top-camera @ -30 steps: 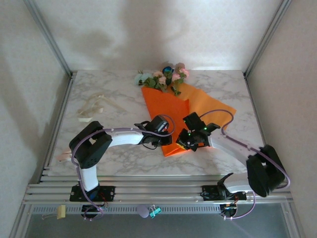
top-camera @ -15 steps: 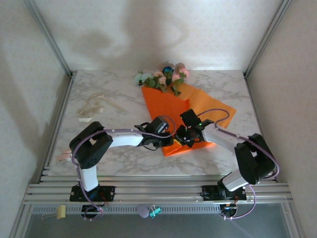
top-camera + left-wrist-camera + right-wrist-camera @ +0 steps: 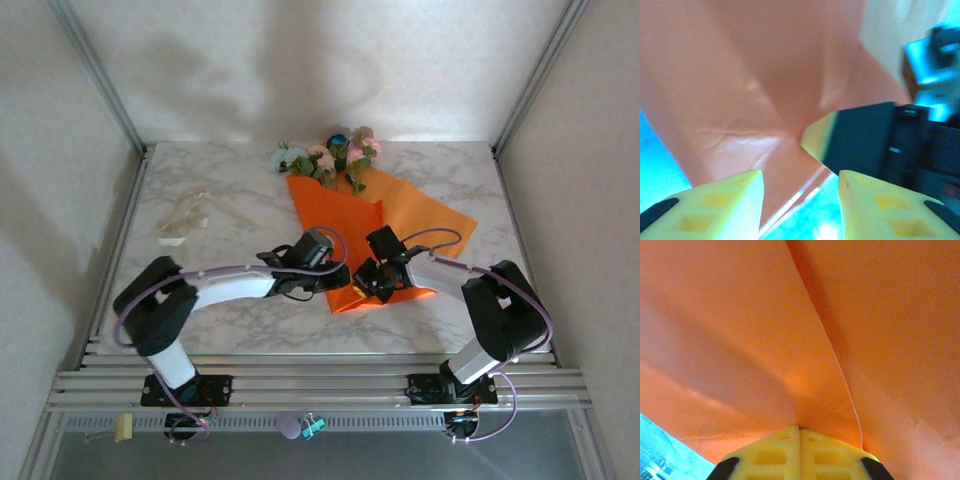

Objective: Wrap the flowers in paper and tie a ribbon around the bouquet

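- The right gripper (image 3: 800, 432) is clenched, seemingly pinching the near fold of the paper (image 3: 340, 215).
- The left gripper (image 3: 800, 186) gapes empty, facing it closely.
- The flowers (image 3: 325, 160) top the paper's far end.
- The ribbon (image 3: 188, 215) lies well left on the worktop (image 3: 250, 320).

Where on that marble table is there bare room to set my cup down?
Bare table: the far right corner beyond the paper, and the far left strip between ribbon and flowers. Crowded: the middle, where the left arm and right arm meet over the paper.
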